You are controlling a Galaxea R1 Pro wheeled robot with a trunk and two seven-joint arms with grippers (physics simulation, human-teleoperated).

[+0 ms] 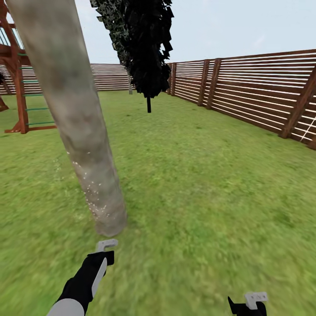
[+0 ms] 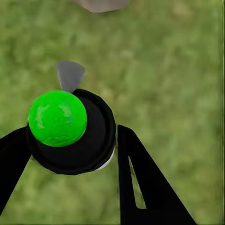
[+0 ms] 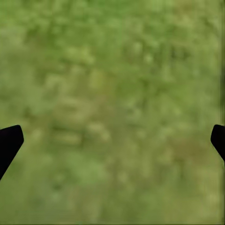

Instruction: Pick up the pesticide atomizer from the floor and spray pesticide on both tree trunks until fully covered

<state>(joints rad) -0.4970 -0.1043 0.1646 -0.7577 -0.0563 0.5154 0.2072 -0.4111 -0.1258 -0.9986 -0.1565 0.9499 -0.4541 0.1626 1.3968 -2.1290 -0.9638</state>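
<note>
Nearest the head camera, the left pincer point(image 1: 106, 246) is reaching forward at the end of its black-and-white arm, with its pale tip just short of the foot of the thick, mottled grey-beige tree trunk point(image 1: 74, 118). That trunk is rising straight ahead of the left arm and leaning up toward the top left of the view — its long axis running away and upward. Tiny white specks of pesticide point(image 1: 94, 193) are dotting the lower bark, while the bark above looks bare. The right pincer point(image 1: 251, 303) is hanging low over the blurry bright-green grass floor point(image 1: 210, 193), well apart from the trunk, so the left arm is clearly the nearer one. A brown slatted wooden fence point(image 1: 254, 92) is bounding the lawn.

In the left wrist view, the black fingers point(image 2: 140, 187) are closing on the pesticide atomizer point(image 2: 72, 131) — a black round body with a bright green ball cap and a grey nozzle pointing ahead toward the trunk's base point(image 2: 101, 4).

In the right wrist view, the black fingertips point(image 3: 9, 143) are standing wide apart over grass, holding nothing.
</note>
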